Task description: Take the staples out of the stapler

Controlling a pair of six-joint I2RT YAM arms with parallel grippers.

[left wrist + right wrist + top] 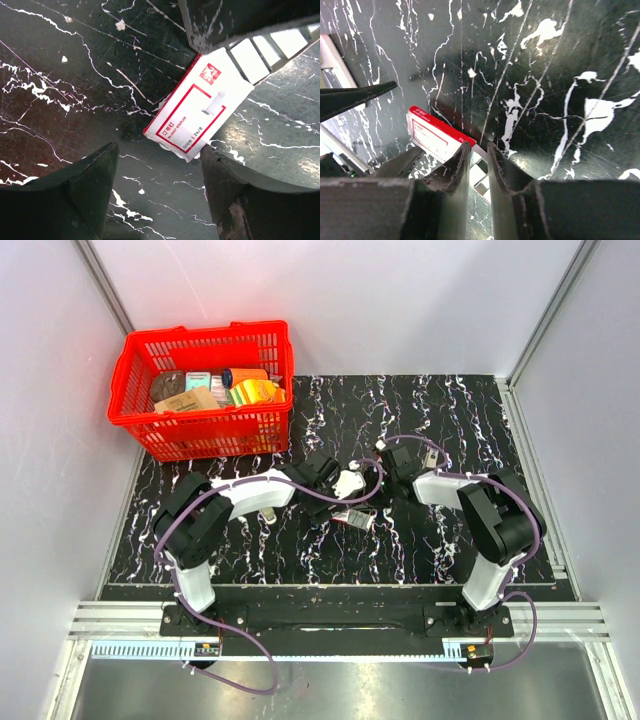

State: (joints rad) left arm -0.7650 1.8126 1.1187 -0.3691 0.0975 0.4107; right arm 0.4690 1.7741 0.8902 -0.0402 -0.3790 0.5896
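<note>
The stapler (348,483), white and grey, lies on the black marbled table between my two grippers. Just in front of it lies a red-and-white staple box (352,518). My left gripper (330,478) hovers open over the table, its fingers (85,185) bare, with the staple box (200,112) and the stapler's pale panels (265,47) beyond its tips. My right gripper (479,146) is closed to a narrow slit around a thin grey metal strip of the stapler (481,151), right beside the staple box (435,135). No loose staples show.
A red basket (205,332) full of packaged goods stands at the back left of the table. In the right wrist view a black finger of the left gripper (355,97) reaches in from the left. Grey walls close in both sides.
</note>
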